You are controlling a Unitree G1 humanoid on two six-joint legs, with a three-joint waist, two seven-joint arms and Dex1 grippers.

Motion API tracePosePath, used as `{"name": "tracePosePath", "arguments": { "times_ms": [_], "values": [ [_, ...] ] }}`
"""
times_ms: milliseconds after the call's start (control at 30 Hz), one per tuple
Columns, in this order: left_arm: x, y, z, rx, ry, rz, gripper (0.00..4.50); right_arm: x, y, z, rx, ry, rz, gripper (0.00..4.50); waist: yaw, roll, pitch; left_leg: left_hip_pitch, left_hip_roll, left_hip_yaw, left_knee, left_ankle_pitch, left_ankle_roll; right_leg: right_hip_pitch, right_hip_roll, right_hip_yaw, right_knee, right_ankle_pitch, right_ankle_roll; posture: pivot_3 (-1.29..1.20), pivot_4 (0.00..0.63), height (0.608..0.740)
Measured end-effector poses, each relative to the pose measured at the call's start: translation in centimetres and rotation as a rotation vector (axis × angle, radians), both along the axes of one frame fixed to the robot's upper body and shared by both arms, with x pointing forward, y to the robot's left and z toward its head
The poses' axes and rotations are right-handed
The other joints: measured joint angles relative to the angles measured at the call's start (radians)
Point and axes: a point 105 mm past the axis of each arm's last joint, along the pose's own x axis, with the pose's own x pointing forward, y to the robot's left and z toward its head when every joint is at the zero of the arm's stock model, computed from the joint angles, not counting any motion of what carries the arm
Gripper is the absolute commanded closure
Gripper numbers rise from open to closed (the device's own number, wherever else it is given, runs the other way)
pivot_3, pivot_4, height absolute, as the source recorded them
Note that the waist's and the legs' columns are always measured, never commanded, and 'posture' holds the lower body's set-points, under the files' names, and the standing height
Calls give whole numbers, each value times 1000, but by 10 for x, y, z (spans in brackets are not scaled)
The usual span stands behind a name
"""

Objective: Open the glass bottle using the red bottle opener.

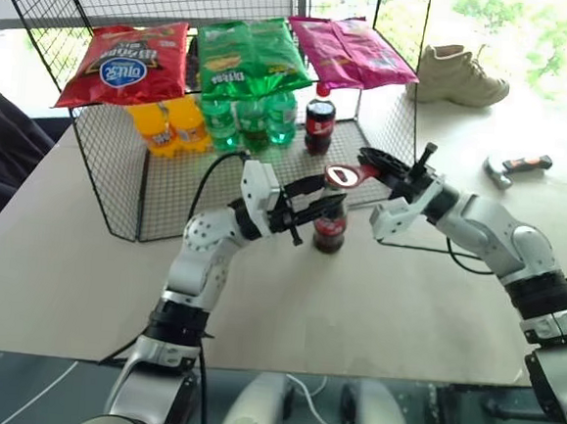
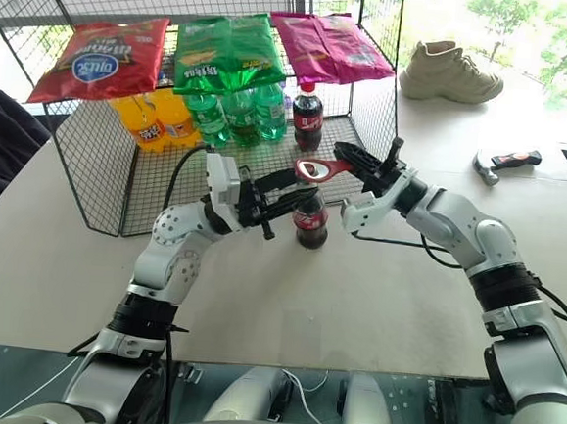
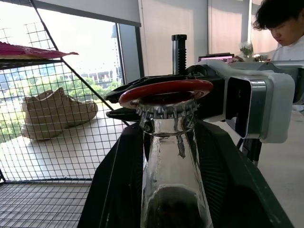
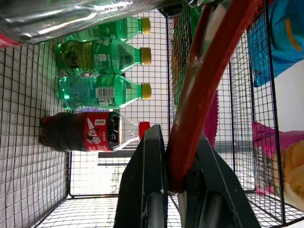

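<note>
In the left eye view, the left gripper [image 1: 308,211] reaches in from the side and clamps its fingers on the glass bottle [image 1: 329,230], which stands on the table [image 1: 84,255] in front of the wire rack [image 1: 118,189]; that grip likely keeps the bottle from tipping when the cap is levered. The right gripper [image 1: 373,167] is clamped on the handle of the red bottle opener [image 1: 345,175], whose ring head juts out beyond its fingertips and sits over the bottle's top.

The right eye view shows the same pairing: opener head just above the neck, bottle between the left fingers.

In the left wrist view, the crimped cap [image 3: 166,110] rises between that gripper's own fingers, and the red ring lies around it, seemingly set to catch the rim.

In the right wrist view, the handle stands pinched between the two black fingers [image 4: 147,185], held tight, probably for leverage.
</note>
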Motion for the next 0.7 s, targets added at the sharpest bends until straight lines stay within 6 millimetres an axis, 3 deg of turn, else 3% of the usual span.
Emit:
{"name": "tracePosePath", "arguments": {
  "times_ms": [700],
  "values": [
    [6, -11, 1, -20, 1, -20, 3187, 5, -13, 4, -17, -70, -26, 4500, 3, 0, 0, -6, -2, -5, 0, 0, 0, -2, -1, -4, -4, 0, 0, 0, 150, 740]
  ]
}}
